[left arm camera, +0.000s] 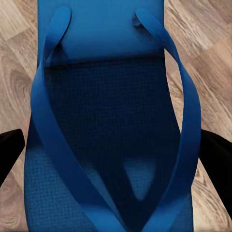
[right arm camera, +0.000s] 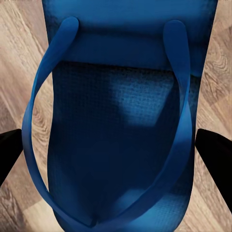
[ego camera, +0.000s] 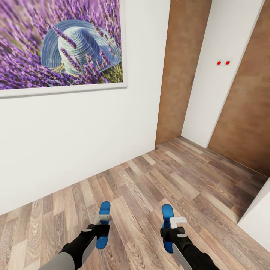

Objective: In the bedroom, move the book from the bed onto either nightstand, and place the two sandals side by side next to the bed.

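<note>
I hold two blue flip-flop sandals above the wood-plank floor (ego camera: 150,187). My left gripper (ego camera: 102,226) is shut on the left sandal (ego camera: 104,210), and my right gripper (ego camera: 171,227) is shut on the right sandal (ego camera: 166,213). Up close in the left wrist view, that sandal (left arm camera: 111,121) shows its straps, with black fingers (left arm camera: 9,150) pressed at its sides. In the right wrist view the other sandal (right arm camera: 121,125) sits likewise between dark fingers (right arm camera: 215,150). The book, the bed and the nightstands are out of view.
A white wall (ego camera: 75,138) with the framed lavender picture (ego camera: 60,45) stands close ahead. Brown wooden doors (ego camera: 183,71) flank a white wall section (ego camera: 221,71) at the right. A white corner (ego camera: 258,219) juts in at the lower right.
</note>
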